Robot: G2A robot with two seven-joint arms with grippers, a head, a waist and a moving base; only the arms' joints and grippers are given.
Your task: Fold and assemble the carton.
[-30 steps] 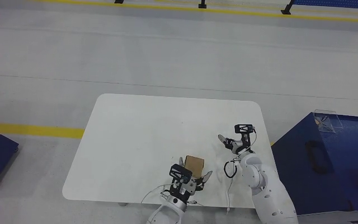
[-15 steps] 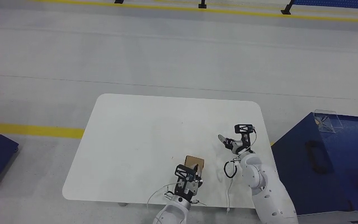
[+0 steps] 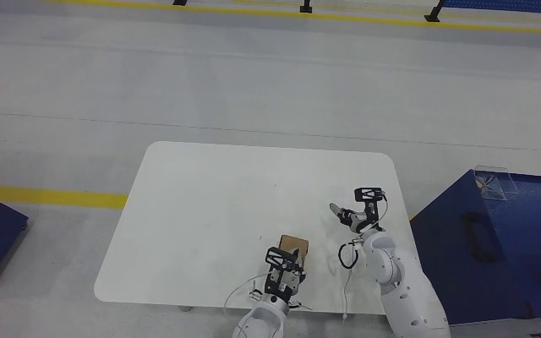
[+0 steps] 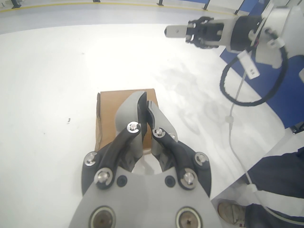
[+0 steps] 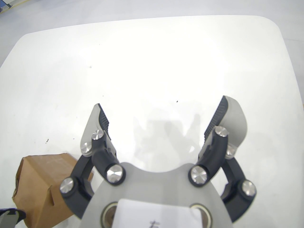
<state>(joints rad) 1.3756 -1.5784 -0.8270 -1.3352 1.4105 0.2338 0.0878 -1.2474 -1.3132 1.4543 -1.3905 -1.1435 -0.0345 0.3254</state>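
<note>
A small brown carton (image 3: 294,246) stands near the front edge of the white table (image 3: 211,194), its top face closed and flat (image 4: 111,110). My left gripper (image 3: 284,261) hangs over the carton's near side, fingers (image 4: 133,105) pressed together above the top face with nothing seen between them. My right gripper (image 3: 353,204) is off to the carton's right over bare table, open and empty (image 5: 163,106). It shows side-on in the left wrist view (image 4: 177,31). The carton sits well to the left of the right gripper.
A dark blue cabinet (image 3: 482,245) stands just past the table's right edge. A black cable loop and a white lead (image 4: 237,91) hang from the right arm. The table's back and left parts (image 5: 166,48) are bare.
The left gripper's fingers, spread wide beside the carton a second ago, have come together and moved over its top. The right arm has stayed still.
</note>
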